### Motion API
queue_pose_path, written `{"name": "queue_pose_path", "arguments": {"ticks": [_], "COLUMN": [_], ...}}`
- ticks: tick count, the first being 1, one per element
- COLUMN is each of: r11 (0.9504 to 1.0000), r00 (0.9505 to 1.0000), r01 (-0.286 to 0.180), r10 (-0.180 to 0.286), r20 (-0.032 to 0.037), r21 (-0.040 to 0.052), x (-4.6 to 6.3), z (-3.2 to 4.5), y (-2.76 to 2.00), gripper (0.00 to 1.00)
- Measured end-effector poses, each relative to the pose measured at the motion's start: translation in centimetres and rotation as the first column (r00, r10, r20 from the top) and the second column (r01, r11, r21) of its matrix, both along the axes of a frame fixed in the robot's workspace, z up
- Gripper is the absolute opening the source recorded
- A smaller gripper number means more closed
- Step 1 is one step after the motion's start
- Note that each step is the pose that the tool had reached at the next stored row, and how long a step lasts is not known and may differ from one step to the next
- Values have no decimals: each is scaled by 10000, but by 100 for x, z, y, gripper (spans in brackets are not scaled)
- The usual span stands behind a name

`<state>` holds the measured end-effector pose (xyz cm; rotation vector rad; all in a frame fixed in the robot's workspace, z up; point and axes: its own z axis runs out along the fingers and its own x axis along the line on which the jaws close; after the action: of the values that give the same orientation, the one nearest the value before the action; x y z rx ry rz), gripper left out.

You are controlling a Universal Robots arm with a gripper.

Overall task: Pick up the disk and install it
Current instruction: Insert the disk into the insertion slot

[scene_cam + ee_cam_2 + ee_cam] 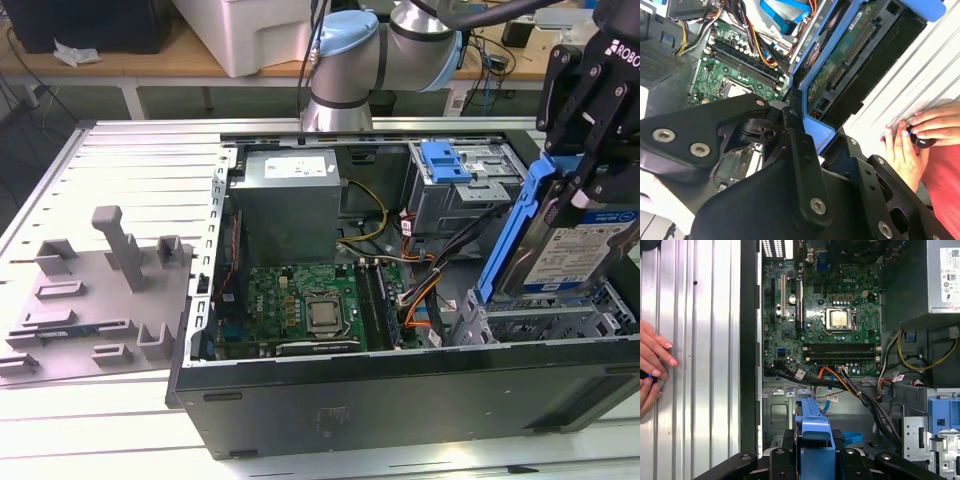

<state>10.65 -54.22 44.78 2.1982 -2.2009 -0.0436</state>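
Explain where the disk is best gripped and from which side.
Grip the blue frame at the upper end of the disk, coming from above, as the gripper does. The disk stands tilted on edge over the open case, so that end is free; its broad faces carry a label and a circuit board.

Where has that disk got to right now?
The gripper holds the disk tilted at the exterior view's right, above the open computer case, beside the drive cage with the blue latch.

Exterior view obliquely above open case (400, 400); both wrist views close over motherboard (815, 300).
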Motion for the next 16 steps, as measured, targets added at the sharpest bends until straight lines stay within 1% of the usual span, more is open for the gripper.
{"name": "queue_pose_path", "arguments": {"ticks": [5,16], "r11": [9999,10000], "r00": [9999,10000], "r01": [134,92], "r10": [-134,-92], "r20": [-3,-9], "r21": [0,8], "x": [1,1], "z": [-1,-2], "y": [-1,1], "gripper": [37,37]}}
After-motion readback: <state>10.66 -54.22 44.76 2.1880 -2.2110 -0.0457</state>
